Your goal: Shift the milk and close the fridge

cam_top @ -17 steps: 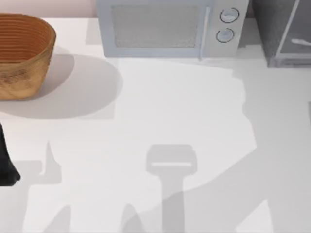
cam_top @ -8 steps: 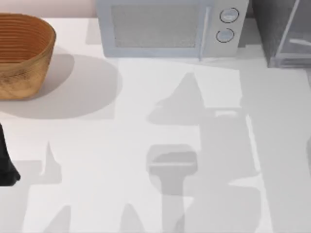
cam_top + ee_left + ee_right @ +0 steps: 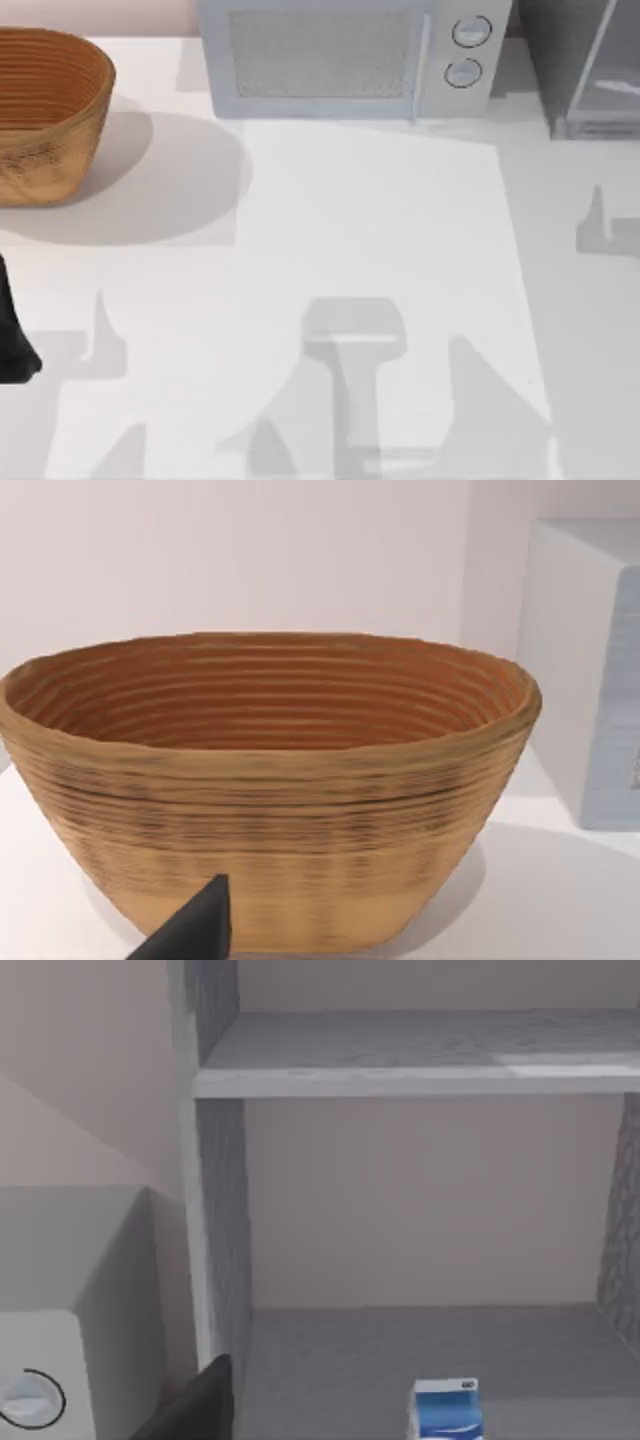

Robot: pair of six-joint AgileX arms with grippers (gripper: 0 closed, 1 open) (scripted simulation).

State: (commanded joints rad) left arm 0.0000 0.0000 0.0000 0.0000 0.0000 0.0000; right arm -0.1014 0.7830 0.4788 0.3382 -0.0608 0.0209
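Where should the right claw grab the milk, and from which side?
Grip the milk across its two flat side faces, near the upper body. It stands upright on the open fridge's lower floor, below a shelf, so a top-down approach looks blocked. Come in level through the open front. The microwave sits just outside the fridge wall.

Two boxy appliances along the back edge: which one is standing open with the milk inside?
The grey fridge at the table's back right corner, not the pale microwave with two knobs, whose door is shut. The right wrist view looks into its open interior, where the milk stands on the lower floor under a shelf.
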